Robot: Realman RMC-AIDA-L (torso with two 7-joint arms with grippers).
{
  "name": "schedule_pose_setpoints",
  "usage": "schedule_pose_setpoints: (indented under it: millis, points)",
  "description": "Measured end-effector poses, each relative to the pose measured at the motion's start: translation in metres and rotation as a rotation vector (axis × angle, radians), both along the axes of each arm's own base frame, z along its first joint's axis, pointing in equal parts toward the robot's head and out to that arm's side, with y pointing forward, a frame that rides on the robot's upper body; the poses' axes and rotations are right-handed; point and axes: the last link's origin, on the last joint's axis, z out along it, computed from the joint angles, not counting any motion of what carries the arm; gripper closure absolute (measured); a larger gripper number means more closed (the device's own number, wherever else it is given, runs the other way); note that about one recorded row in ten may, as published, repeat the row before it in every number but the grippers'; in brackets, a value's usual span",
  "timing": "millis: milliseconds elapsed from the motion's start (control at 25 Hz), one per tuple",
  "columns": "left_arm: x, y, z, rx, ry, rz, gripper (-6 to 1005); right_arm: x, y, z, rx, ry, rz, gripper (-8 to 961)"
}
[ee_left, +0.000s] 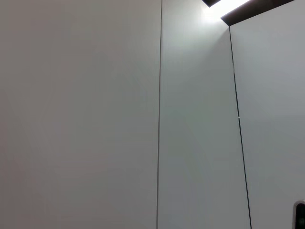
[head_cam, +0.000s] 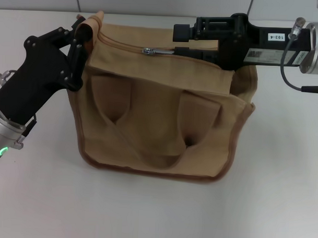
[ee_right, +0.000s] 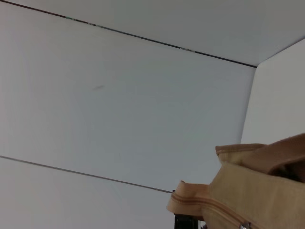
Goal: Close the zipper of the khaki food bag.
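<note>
Khaki food bag (head_cam: 159,124) mid-table. Left gripper (head_cam: 82,35) pinching bag's left top corner — anchor. Right gripper (head_cam: 179,32) over bag top near zipper (head_cam: 151,51) slider; fingers' state: part open. Zip mid-run — next, prob. draw slider to the end.

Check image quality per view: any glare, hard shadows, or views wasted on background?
Head view: even light, soft shadows, khaki food bag and zipper sharp. Left wrist view: only wall panels, blown-out glare in one corner. Right wrist view: mostly wall, bag edge only.
</note>
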Motion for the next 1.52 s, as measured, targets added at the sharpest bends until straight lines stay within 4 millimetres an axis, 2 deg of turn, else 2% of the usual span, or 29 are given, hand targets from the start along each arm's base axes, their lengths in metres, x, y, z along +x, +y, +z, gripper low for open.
schedule_pose_setpoints:
  millis: [680,1080,1520]
  points:
    - [0.005,-0.002,0.003,0.005,-0.02,-0.038,979,0.01,0.001,-0.009,-0.003,-0.048,-0.051,389]
    - [0.014,-0.001,0.006,0.006,-0.046,-0.096,979,0.003,0.003,-0.011,0.021,-0.034,-0.015,391]
    - [0.014,0.0,0.004,-0.004,-0.038,-0.087,979,-0.01,0.004,-0.014,0.016,-0.017,0.025,394]
